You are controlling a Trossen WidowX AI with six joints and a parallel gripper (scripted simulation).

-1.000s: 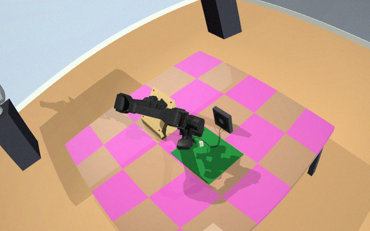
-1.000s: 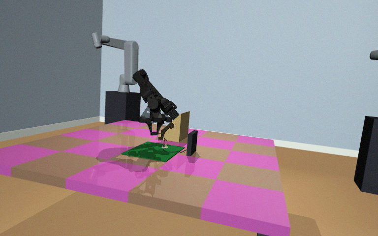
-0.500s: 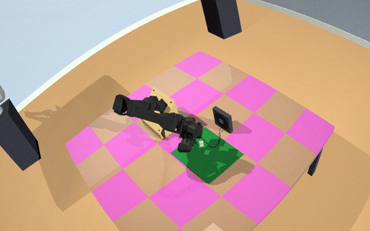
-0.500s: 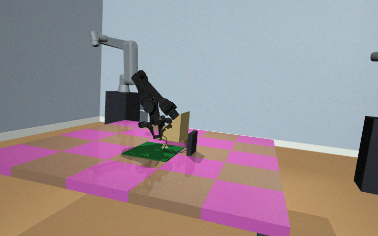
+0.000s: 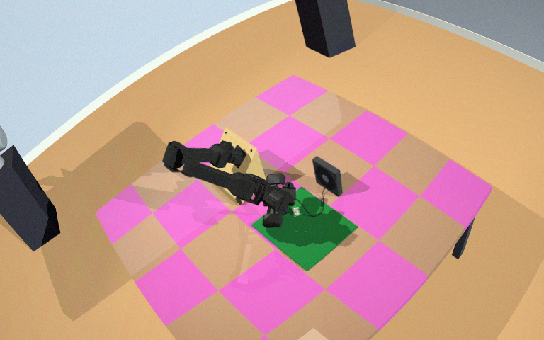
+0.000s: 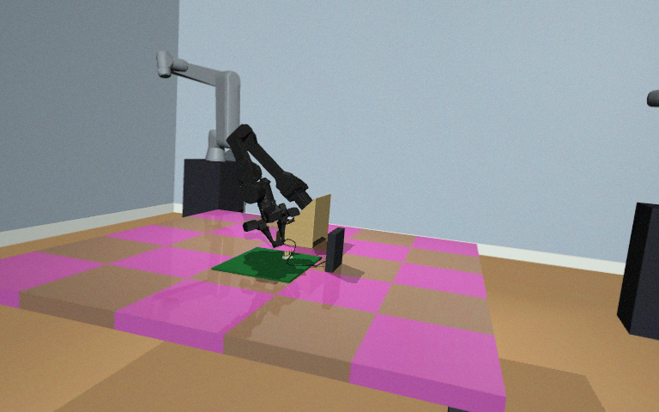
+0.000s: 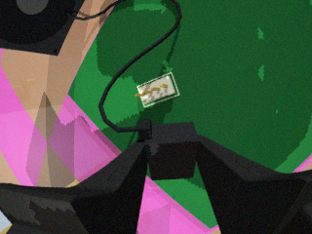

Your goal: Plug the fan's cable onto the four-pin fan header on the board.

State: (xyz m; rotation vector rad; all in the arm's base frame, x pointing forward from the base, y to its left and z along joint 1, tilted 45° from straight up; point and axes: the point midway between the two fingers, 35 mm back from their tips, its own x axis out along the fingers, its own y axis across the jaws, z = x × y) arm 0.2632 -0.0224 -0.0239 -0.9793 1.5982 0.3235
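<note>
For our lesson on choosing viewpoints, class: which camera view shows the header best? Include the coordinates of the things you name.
The wrist view: the header (image 5: pixel 296 211) (image 6: pixel 287 254) (image 7: pixel 158 90) appears large there, with gold pins and white outline distinct. Top shows a tiny pale patch beside the hand (image 5: pixel 283 211) (image 6: pixel 277 244) (image 7: pixel 172 151); exterior, a small pale block.

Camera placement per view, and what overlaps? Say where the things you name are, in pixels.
Top: high above the table, looking steeply down; shows the black arm, its fingers mostly hidden beneath it.
Exterior: off to the side, above table height, looking across at the board (image 5: pixel 307 254) (image 6: pixel 264 275) (image 7: pixel 229 97) and wall; shows the arm bent over, fingers low.
Wrist: on the arm, looking past the fingers at the header (image 5: pixel 296 211) (image 6: pixel 287 254) (image 7: pixel 158 90); shows both fingers on the plug (image 7: pixel 172 151).
Top and exterior share the whole fan (image 5: pixel 326 176) (image 6: pixel 335 249) (image 7: pixel 36 21).
</note>
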